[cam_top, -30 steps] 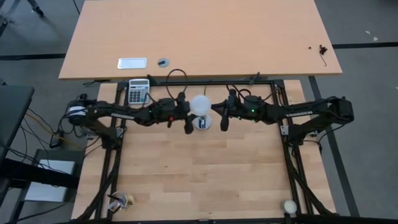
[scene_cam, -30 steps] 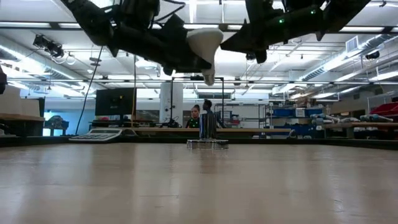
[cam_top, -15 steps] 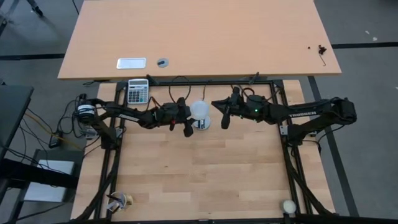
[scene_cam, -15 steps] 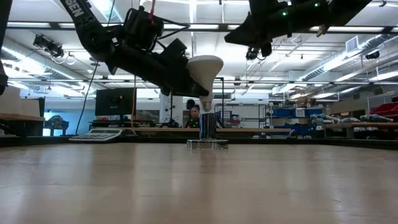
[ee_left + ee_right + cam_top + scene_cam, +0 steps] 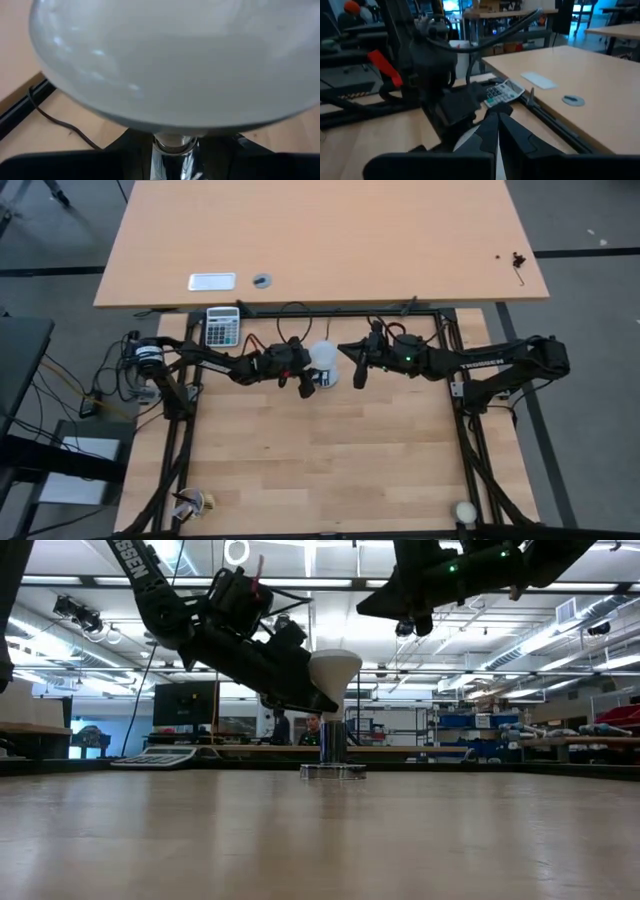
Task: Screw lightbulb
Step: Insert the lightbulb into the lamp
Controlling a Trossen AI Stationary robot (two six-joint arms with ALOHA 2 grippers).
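Low view: left end effector (image 5: 318,690) grips lightbulb (image 5: 335,670) (base down); right end effector (image 5: 356,370) closed.

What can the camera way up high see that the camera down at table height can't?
Only the high view shows the cream ball at the near right corner, and the second table behind with a silver plate on it.

Only the low view shows the lightbulb's narrow base meeting the shiny socket, and people far back in the room.

Both show the white lightbulb held by the left pincer, the right pincer shut and empty beside it, and the calculator.
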